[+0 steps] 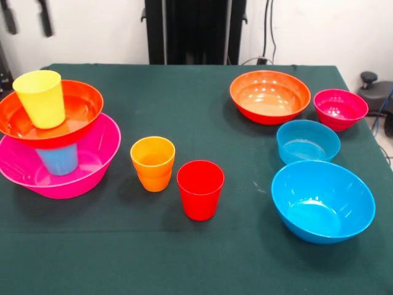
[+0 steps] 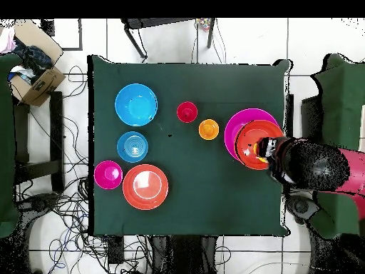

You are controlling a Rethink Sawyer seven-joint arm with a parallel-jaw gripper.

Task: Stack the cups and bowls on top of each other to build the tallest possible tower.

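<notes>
While the tower [image 1: 52,138] at the frame's left stands four pieces high, pink bowl [image 1: 92,169], light blue cup [image 1: 58,160], orange-red bowl [image 1: 80,107], yellow cup [image 1: 41,98], a fifth is due. Overhead, the arm [image 2: 314,165] overhangs it; the end effector is open, gripping nothing. Nearest spares: orange cup [image 1: 153,163] and red cup [image 1: 200,189], mid-table [image 1: 196,264]; remaining bowls sit right.

Pink bowl [image 1: 80,178] left edge cropped.
</notes>
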